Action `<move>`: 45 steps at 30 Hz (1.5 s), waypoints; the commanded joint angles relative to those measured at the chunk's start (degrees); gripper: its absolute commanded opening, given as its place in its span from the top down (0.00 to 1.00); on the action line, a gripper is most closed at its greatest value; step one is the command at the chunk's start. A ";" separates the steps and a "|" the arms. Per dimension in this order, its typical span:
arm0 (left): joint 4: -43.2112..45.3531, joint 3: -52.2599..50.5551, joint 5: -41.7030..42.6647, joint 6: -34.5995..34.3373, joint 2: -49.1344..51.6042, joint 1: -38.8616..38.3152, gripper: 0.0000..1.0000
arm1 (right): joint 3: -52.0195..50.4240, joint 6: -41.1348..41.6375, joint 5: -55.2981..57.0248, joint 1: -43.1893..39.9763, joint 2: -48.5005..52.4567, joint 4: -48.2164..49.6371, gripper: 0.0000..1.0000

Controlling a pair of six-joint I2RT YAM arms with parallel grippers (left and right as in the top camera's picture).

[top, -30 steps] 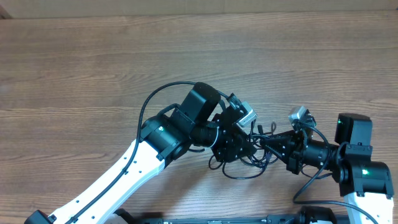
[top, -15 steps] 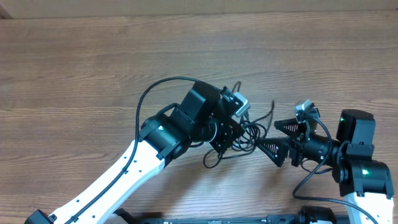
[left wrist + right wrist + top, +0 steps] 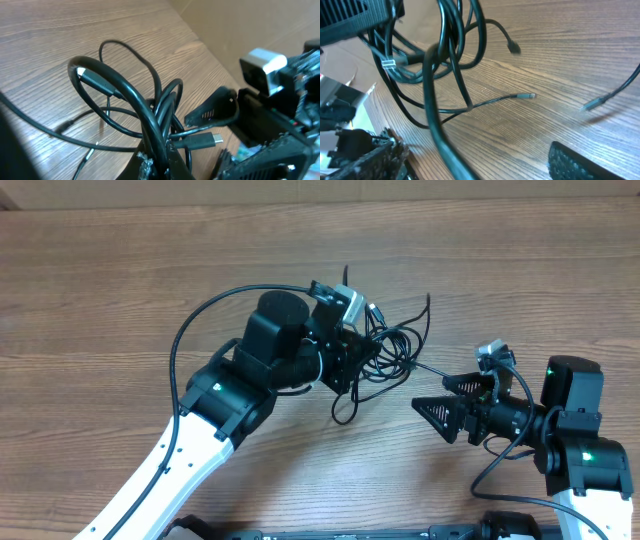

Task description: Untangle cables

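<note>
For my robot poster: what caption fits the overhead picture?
Left gripper holds the tangled black cables; right gripper stands open nearby.

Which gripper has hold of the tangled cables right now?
The left gripper: it is shut on the cables, while the right gripper stands open, gripping nothing.

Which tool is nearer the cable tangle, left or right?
Left. The left tool is shut on the cables; the right tool sits open just beside the tangle, gripping nothing.

left tool (image 3: 347, 363) clamped shut, right tool (image 3: 431, 393) spread wide
</note>
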 commanded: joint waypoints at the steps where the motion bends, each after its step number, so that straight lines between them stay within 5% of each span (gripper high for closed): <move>1: 2.99 1.05 7.61 -2.95 -1.07 0.85 0.96 | 0.04 0.07 -0.17 -0.17 -0.26 0.46 0.06; 6: 7.19 1.05 15.98 -3.61 -1.05 0.90 0.96 | 0.04 0.09 -3.52 -0.17 -0.26 1.92 0.00; 12: 6.56 1.05 12.02 -5.95 -1.05 4.57 0.96 | 0.04 0.09 -3.48 -0.17 -0.26 1.62 0.00; 19: 8.22 1.05 9.33 -17.92 -1.03 8.22 0.96 | 0.04 0.13 -3.78 -0.17 -0.26 2.16 0.00; 27: 13.64 1.05 9.35 -26.10 -1.03 7.93 0.96 | 0.04 0.15 -16.46 -0.17 -0.26 7.43 0.14; 31: 16.76 1.05 7.21 -27.43 -1.03 8.07 0.96 | 0.04 0.11 -17.92 -0.17 -0.26 7.65 0.12; 33: 17.29 1.05 2.93 -27.41 -1.03 8.74 0.96 | 0.04 0.09 -17.92 -0.17 -0.26 7.21 0.00; 45: 16.61 1.05 8.46 -27.58 -1.03 11.67 0.96 | 0.04 0.17 -17.97 -0.17 -0.20 7.98 0.00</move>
